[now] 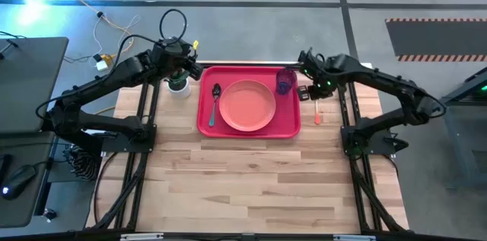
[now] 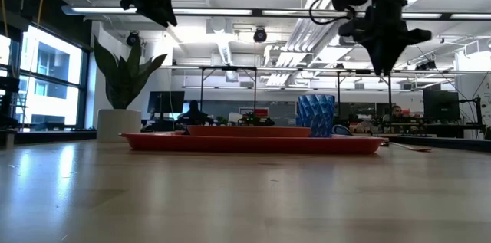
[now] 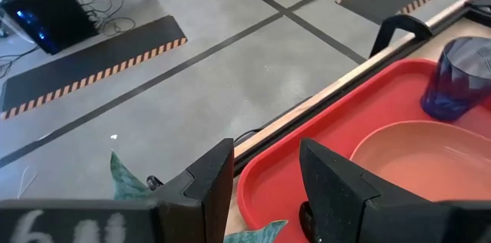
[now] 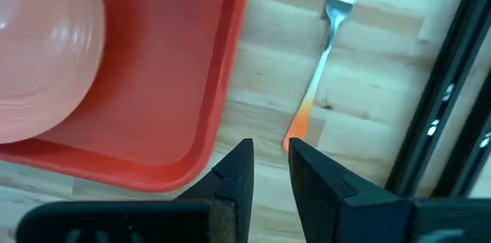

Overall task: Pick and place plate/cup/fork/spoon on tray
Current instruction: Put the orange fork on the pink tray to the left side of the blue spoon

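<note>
The red tray [image 1: 289,123] lies at the table's far middle. The salmon-pink plate [image 1: 248,105] sits on it, the teal-handled spoon [image 1: 214,104] lies on its left part, and the blue cup [image 1: 285,81] stands in its far right corner. The orange-handled fork [image 4: 326,51] lies flat on the wood just right of the tray [image 4: 153,120]. My right gripper [image 4: 268,162] hangs above the fork's handle end, open by a narrow gap and empty. My left gripper [image 3: 265,174] is open and empty, raised over the tray's far left corner [image 3: 265,182].
A small potted plant [image 1: 178,83] stands just left of the tray below my left gripper. Black frame rails [image 1: 350,112] run along both sides of the table. The near half of the wooden table [image 1: 251,188] is bare wood.
</note>
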You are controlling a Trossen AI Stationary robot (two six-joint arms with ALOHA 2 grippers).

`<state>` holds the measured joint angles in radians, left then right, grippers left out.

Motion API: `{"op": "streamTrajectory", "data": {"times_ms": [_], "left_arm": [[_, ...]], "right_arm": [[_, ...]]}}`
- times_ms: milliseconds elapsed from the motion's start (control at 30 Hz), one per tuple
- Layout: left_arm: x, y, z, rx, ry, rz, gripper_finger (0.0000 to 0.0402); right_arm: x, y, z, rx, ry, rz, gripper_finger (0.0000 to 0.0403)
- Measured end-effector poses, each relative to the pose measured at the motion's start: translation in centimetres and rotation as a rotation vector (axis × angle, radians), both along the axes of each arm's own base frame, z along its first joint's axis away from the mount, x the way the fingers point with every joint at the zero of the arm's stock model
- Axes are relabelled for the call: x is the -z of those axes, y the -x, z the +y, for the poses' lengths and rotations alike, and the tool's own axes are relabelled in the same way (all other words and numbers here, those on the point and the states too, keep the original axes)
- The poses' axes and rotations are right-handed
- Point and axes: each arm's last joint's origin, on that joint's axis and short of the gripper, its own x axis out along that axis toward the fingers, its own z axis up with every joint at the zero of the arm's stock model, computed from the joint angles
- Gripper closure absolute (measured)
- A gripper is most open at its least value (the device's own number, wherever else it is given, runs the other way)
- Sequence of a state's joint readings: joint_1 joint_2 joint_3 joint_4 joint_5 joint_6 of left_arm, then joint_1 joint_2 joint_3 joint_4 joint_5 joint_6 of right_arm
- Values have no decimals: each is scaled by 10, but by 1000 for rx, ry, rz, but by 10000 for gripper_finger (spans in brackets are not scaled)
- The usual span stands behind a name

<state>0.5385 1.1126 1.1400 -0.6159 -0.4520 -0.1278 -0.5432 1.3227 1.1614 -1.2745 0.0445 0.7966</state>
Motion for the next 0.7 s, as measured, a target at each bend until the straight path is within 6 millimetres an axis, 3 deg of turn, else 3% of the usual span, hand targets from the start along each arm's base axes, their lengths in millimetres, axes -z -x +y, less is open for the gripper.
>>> {"op": "streamTrajectory", "data": {"times_ms": [200, 367, 700], "left_arm": [[0, 0, 0, 5, 2, -1, 261], [0, 0, 0, 6, 2, 0, 261], [0, 0, 0, -4, 10, -14, 261]], "right_arm": [[18, 17, 11, 77, -9, 27, 329], [37, 21, 13, 61, -10, 33, 327], [76, 30, 6, 88, 12, 43, 281]]}}
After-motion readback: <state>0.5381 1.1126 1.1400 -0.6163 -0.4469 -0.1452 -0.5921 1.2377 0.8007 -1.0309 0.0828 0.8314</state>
